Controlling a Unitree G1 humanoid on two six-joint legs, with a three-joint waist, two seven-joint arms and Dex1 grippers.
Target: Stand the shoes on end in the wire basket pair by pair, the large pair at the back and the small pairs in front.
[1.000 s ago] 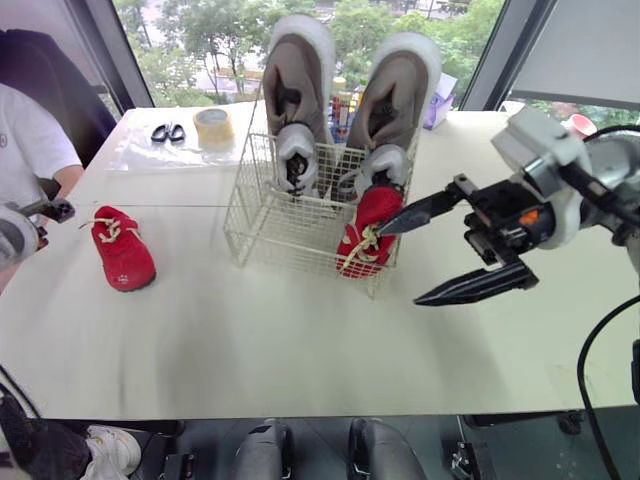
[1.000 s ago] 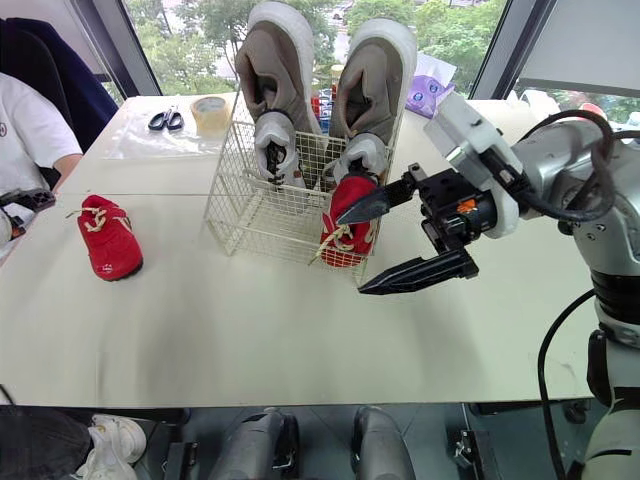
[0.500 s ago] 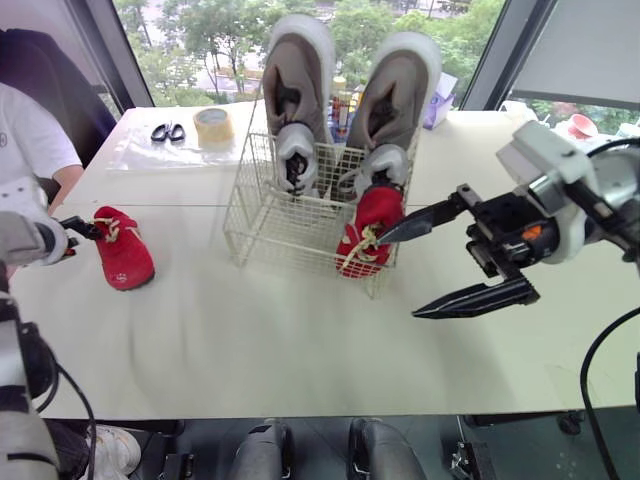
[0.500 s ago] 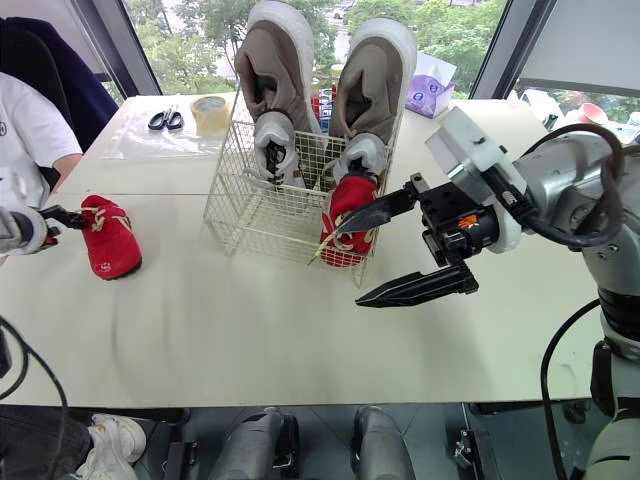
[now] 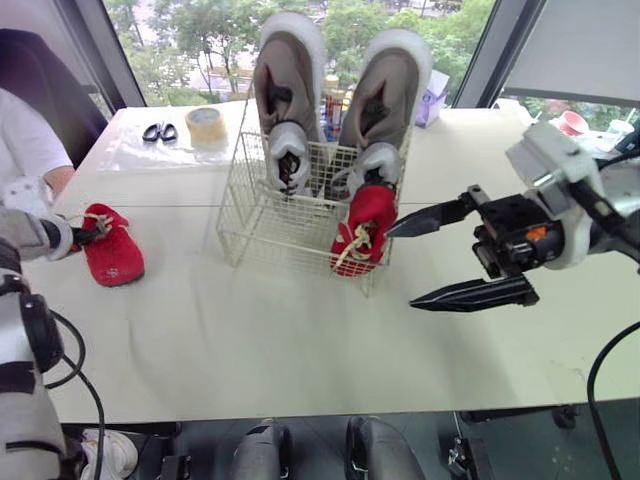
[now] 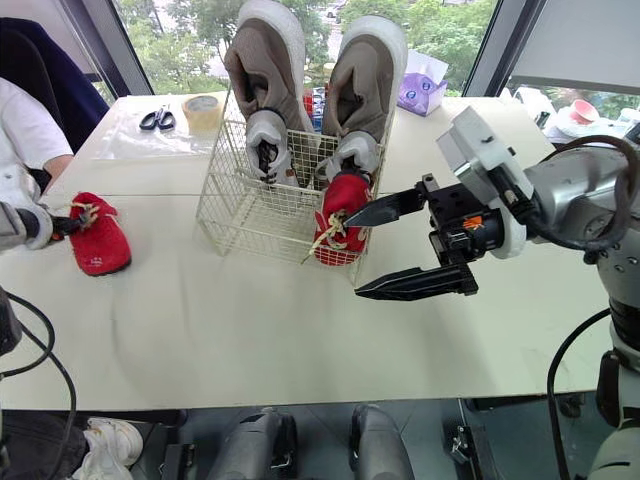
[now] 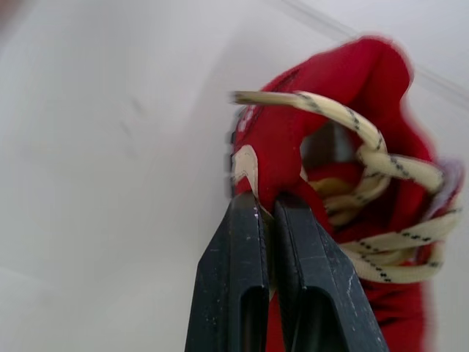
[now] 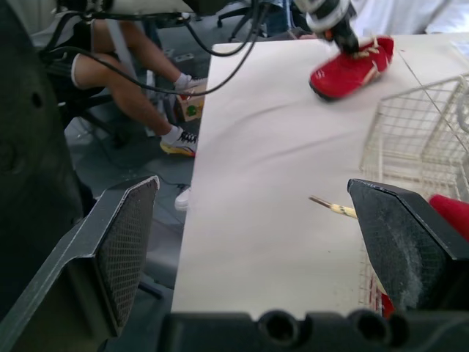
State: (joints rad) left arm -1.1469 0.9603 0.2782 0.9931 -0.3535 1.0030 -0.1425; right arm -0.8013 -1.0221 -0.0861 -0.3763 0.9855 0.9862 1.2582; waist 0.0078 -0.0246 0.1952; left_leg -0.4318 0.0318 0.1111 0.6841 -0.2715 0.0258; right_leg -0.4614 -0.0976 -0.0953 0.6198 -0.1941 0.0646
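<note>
A small red shoe (image 5: 112,258) with cream laces lies on the white table at the left. My left gripper (image 7: 265,202) is shut on the side of the shoe's opening; it also shows in the left eye view (image 5: 80,236). The wire basket (image 5: 270,215) stands mid-table. Two large grey shoes (image 5: 280,90) stand on end at its back, and one red shoe (image 5: 365,228) stands at its front right corner. My right gripper (image 5: 402,266) hovers open just right of the basket, with nothing between its fingers (image 8: 124,249).
A tape roll (image 5: 207,125) and scissors (image 5: 155,131) lie on a plastic sheet at the far left of the table. A person in a white shirt (image 5: 25,150) sits at the left edge. A purple pack (image 6: 420,85) lies behind the basket.
My left gripper reached the side of the red shoe's opening and shut on it, nudging the shoe slightly left. The right gripper stays open and has drawn a little away from the basket.
</note>
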